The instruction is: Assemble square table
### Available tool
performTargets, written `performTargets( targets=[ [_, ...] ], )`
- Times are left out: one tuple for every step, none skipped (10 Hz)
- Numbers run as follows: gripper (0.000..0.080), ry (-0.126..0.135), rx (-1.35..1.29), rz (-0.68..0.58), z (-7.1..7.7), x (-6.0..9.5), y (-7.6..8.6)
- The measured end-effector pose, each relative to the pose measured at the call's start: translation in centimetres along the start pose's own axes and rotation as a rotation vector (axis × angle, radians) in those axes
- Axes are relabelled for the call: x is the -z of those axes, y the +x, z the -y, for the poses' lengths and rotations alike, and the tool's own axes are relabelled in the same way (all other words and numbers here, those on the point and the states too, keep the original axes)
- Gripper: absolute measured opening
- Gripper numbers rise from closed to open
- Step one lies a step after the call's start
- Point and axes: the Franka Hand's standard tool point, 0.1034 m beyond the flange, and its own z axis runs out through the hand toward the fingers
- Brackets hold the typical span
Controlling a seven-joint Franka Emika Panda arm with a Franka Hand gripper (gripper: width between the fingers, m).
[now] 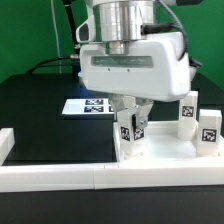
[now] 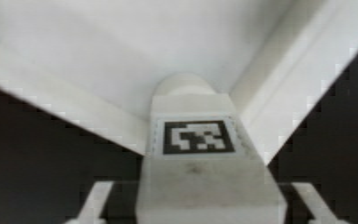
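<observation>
The gripper (image 1: 131, 119) is closed around a tagged white leg (image 2: 197, 140), holding it upright over the square tabletop (image 1: 165, 150); two more legs (image 1: 198, 120) stand on the top near its edge at the exterior view's right; assembly looks partly done, this leg not yet visibly fastened.

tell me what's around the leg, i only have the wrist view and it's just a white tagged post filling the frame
Observer: The exterior view shows the pincer closed on that short white plastic tagged leg, upright over the large white square plastic tabletop.
Operator: any other legs near
Observer: Yes, two more white tagged legs stand upright toward the exterior view's right.
Operator: what's behind it
Observer: The flat white marker board lies on the black table, behind the pincer.
</observation>
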Motion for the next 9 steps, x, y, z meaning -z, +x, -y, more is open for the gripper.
performTargets(
  targets=[
    [0.0291,0.017,-0.166,0.024,-0.1,0.0,-0.1],
    [0.0291,0.033,-0.285,0.055,-0.2,0.0,-0.1],
    [0.0291,0.041,-0.438,0.072,-0.2,-0.1,-0.3],
    [0.0291,0.035,-0.543,0.078,0.0,-0.2,-0.9],
    [0.0291,0.035,-0.619,0.078,0.4,-0.2,-1.5],
    [0.0291,0.036,-0.654,0.076,0.5,-0.2,-1.5],
    [0.0371,0.036,-0.629,0.076,0.4,-0.3,-1.5],
    [0.0371,0.036,-0.613,0.075,0.4,-0.3,-1.5],
    [0.0508,0.035,-0.52,0.069,0.2,-0.3,-1.3]
  ],
)
